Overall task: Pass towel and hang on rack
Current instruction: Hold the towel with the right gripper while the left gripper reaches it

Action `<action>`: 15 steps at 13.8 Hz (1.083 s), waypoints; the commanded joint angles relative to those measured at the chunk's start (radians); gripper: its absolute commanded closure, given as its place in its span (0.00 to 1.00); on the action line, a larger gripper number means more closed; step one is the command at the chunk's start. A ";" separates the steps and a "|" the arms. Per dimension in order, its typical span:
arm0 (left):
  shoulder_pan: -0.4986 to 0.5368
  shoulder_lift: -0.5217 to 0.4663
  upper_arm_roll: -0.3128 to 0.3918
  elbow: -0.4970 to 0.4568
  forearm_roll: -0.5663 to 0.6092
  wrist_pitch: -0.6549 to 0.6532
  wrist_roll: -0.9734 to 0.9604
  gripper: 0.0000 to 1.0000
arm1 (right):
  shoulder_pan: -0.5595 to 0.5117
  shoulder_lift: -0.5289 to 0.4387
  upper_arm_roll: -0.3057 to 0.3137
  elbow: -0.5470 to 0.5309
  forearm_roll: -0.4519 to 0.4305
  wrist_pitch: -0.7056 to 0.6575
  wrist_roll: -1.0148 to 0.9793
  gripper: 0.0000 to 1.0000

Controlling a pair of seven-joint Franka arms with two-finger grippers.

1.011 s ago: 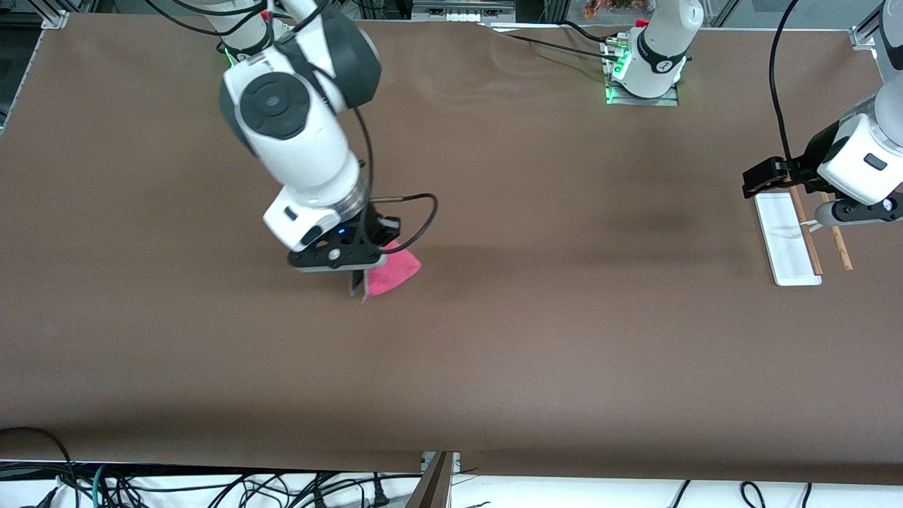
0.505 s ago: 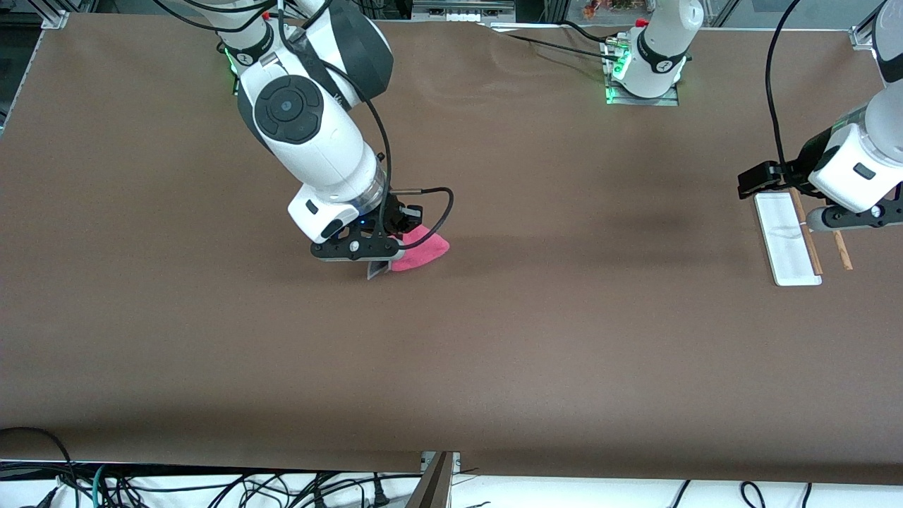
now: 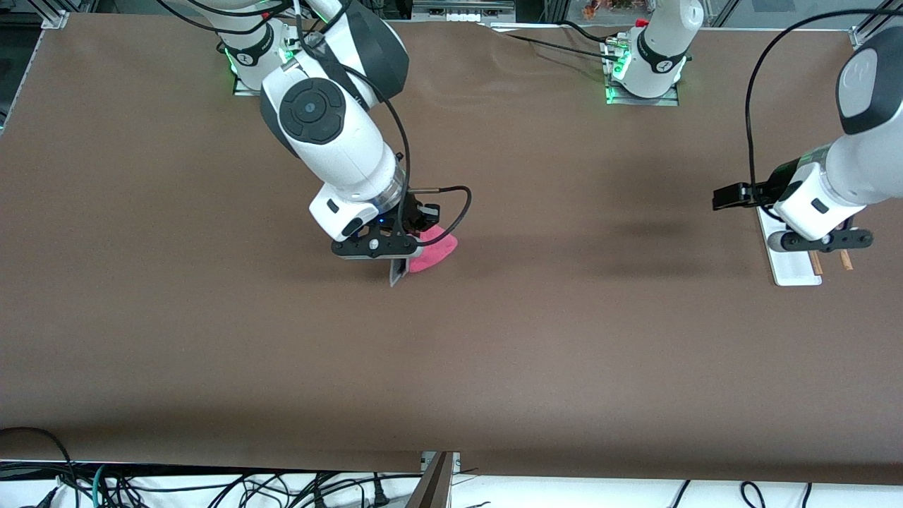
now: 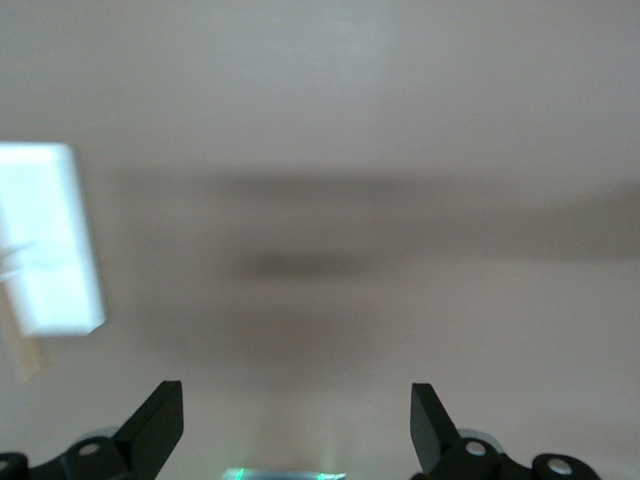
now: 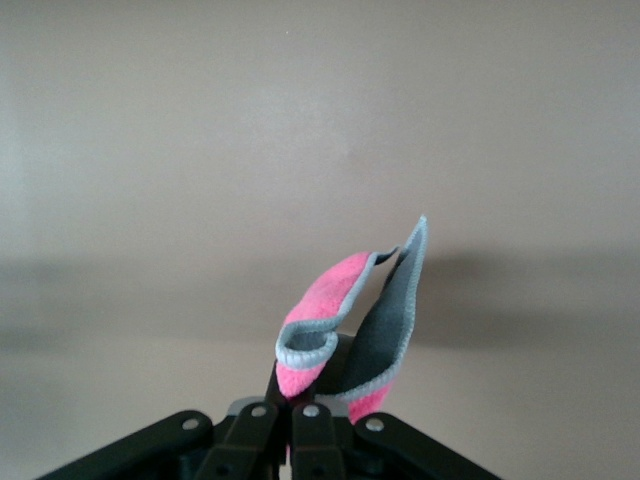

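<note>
The towel [image 3: 432,255] is held pinched in the closed right gripper [image 3: 396,271] above the middle of the surface [image 3: 211,339], while the left gripper [image 4: 295,430] is spread wide over the rack [image 3: 790,264].

Even, fairly bright overhead light fills the front view, and the brown table [image 3: 494,339] shows no harsh glare. Soft, wide shadows lie under each arm, one beside the pink towel [image 3: 432,255] near the middle of the table, another as a dark smear toward the left arm's end. Green indicator lights glow at both arm bases along the top edge. The left wrist view is washed out and streaked with blur; the white rack base [image 4: 50,240] is overexposed, its edges smeared. The right wrist view is sharper on the towel [image 5: 345,330], while the table around it is soft and hazy, crossed by a faint shadow band.
</note>
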 commanded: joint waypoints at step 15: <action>-0.117 0.227 -0.398 -0.400 -0.517 1.062 0.562 0.00 | 0.090 0.012 0.007 0.036 0.055 -0.014 0.067 1.00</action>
